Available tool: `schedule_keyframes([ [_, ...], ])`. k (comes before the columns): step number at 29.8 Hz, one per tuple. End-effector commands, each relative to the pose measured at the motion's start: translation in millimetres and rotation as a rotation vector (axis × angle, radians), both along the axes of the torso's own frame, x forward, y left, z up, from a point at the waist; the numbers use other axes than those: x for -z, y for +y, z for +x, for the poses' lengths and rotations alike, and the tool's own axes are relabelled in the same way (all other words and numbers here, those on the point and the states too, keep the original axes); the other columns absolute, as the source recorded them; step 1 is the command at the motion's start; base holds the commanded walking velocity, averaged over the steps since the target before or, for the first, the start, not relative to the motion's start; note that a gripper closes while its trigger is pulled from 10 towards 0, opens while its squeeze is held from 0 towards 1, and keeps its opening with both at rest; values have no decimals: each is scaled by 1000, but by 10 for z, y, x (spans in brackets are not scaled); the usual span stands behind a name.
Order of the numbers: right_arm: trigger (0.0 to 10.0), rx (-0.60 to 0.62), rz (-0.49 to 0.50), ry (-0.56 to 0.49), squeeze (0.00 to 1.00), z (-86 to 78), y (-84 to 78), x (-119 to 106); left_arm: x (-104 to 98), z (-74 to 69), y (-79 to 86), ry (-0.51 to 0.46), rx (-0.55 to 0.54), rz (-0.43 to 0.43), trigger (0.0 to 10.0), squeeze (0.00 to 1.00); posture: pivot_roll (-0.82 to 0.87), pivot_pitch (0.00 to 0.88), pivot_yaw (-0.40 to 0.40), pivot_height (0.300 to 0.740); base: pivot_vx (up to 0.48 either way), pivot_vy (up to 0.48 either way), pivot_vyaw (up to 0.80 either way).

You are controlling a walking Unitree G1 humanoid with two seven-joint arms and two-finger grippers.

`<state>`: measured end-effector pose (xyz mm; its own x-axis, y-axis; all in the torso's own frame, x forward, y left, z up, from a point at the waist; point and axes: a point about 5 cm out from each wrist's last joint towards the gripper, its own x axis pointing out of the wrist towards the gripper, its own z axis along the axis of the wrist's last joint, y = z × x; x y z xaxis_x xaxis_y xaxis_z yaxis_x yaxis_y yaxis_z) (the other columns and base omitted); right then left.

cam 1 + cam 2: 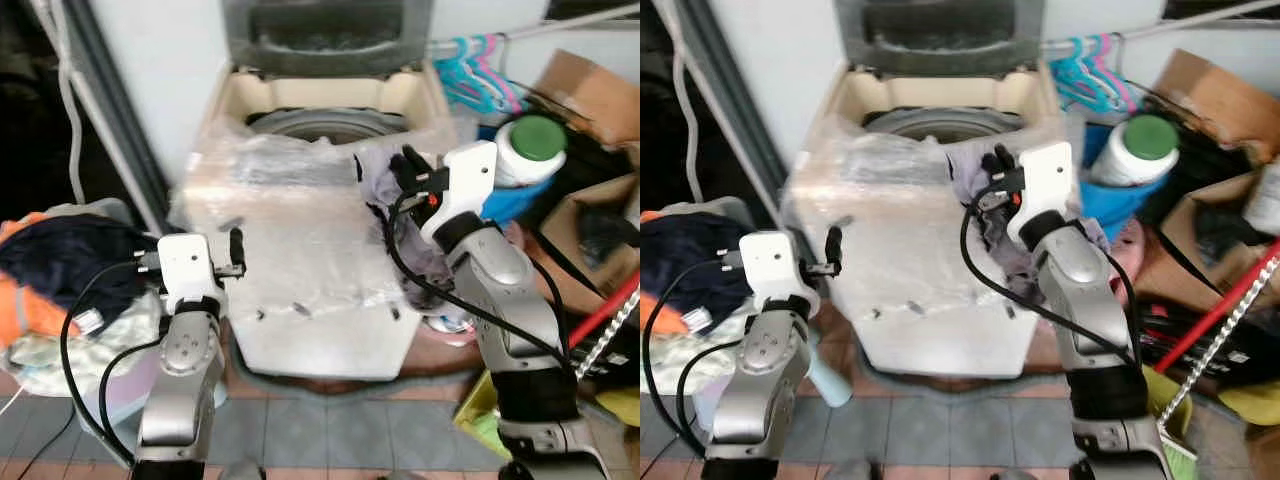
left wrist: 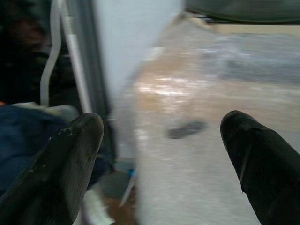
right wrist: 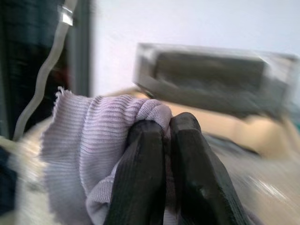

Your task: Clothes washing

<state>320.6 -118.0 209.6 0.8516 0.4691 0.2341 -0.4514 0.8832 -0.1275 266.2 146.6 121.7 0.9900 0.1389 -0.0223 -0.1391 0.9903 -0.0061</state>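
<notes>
Claw grip on lilac ribbed cloth at the washing machine

Right claw (image 3: 164, 140) is pinched tight on the lilac ribbed cloth (image 3: 93, 140), held above the plastic-wrapped top-loading washing machine (image 1: 300, 280). Left claw (image 2: 159, 154) gapes wide, holding nothing, beside the laundry basket (image 1: 60, 290). No writing readable.

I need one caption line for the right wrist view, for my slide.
Right gripper pinching a lilac ribbed garment, washing machine blurred behind.

Home laundry corner: top-loading washing machine (image 1: 310, 230), clothes pile (image 1: 60, 280), plastic hangers (image 1: 480, 75), cardboard boxes (image 1: 590, 95), tiled floor (image 1: 340, 435).
</notes>
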Motion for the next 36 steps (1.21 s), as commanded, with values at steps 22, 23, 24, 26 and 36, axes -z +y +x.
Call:
schedule_keyframes([
  [22,10000,83,-76,-183,0,577,-151,-748,-27,26,-24,-18,20,-2,10000,0,-11,0,29,740,400,0,160],
  [23,10000,89,-89,-193,0,610,-149,-804,-22,23,-28,-16,19,-5,10000,0,-11,0,29,740,405,0,0],
  [24,10000,87,-101,-203,0,637,-139,-856,-18,21,-32,-15,19,-7,10000,0,-11,0,29,740,401,0,0],
  [26,10000,81,-162,-263,0,696,-104,-1038,-14,24,-47,-14,21,-10,10000,0,-15,0,27,740,384,0,0],
  [36,10000,305,-95,-567,0,677,-343,-2051,-20,47,-81,-16,18,-22,10000,0,-7,0,6,740,97,0,0],
])
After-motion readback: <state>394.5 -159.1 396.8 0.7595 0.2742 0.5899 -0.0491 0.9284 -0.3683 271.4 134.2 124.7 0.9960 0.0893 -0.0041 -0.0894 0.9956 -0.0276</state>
